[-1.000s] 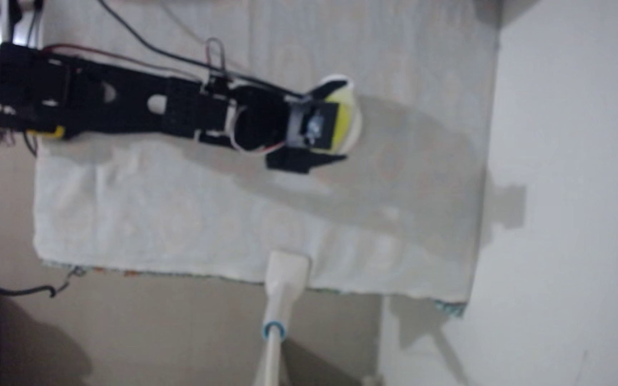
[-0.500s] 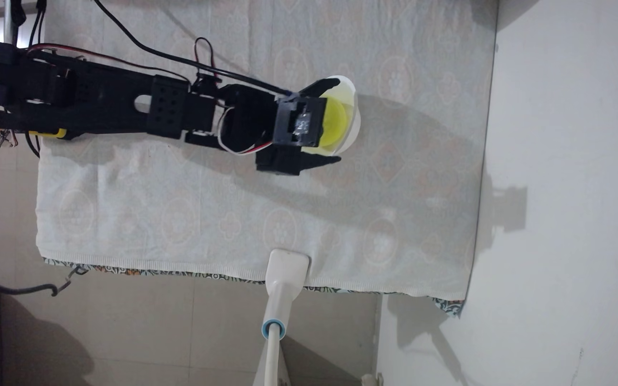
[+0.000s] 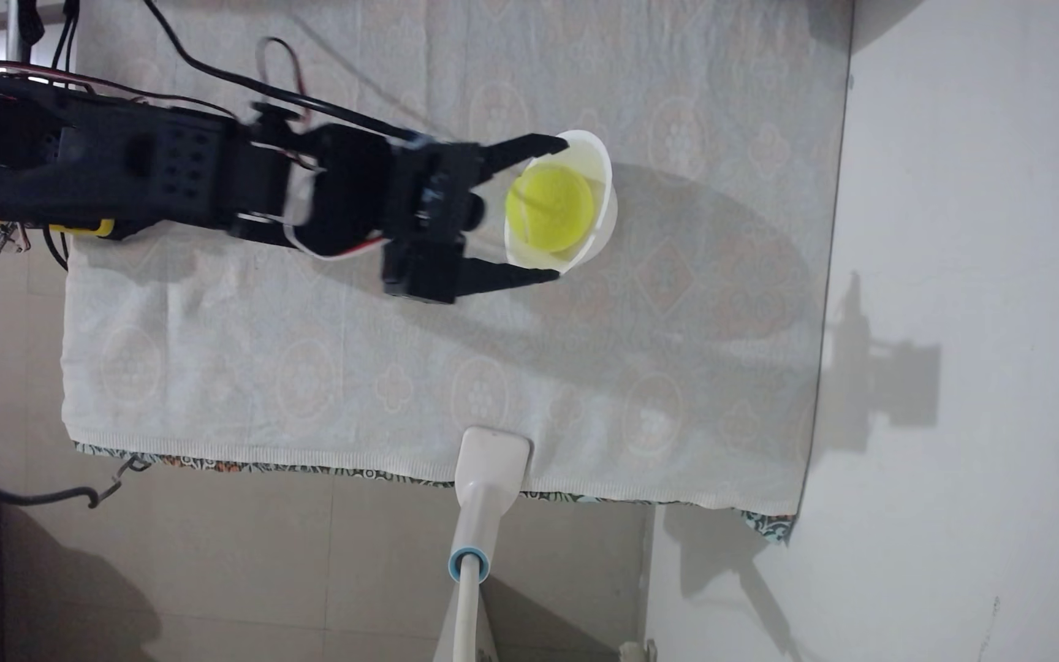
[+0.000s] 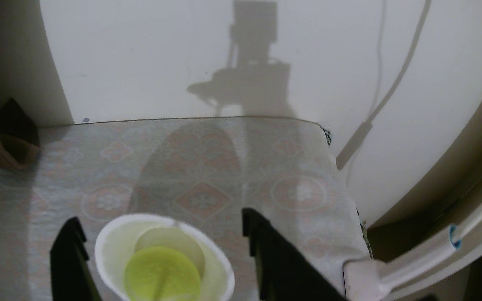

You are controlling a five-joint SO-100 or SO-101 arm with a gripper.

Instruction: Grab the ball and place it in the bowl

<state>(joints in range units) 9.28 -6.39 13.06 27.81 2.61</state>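
The yellow-green ball (image 3: 551,206) lies inside the white bowl (image 3: 603,184) on the patterned cloth, right of centre in the fixed view. In the wrist view the ball (image 4: 161,273) rests low in the bowl (image 4: 109,249), at the bottom of the frame. My black gripper (image 3: 557,210) stands open, its two fingers spread wide above the bowl's rim on either side, holding nothing. The wrist view shows the gripper (image 4: 158,225) with a dark finger each side of the bowl.
A pale patterned cloth (image 3: 323,356) covers the table. A white clamp on a flexible stalk (image 3: 492,464) grips the cloth's near edge. A white wall (image 3: 972,254) stands just right of the table. Cables run along the arm (image 3: 151,172).
The gripper has pulled back to the left and upward, uncovering the ball, which stays in the bowl. The jaws remain spread.
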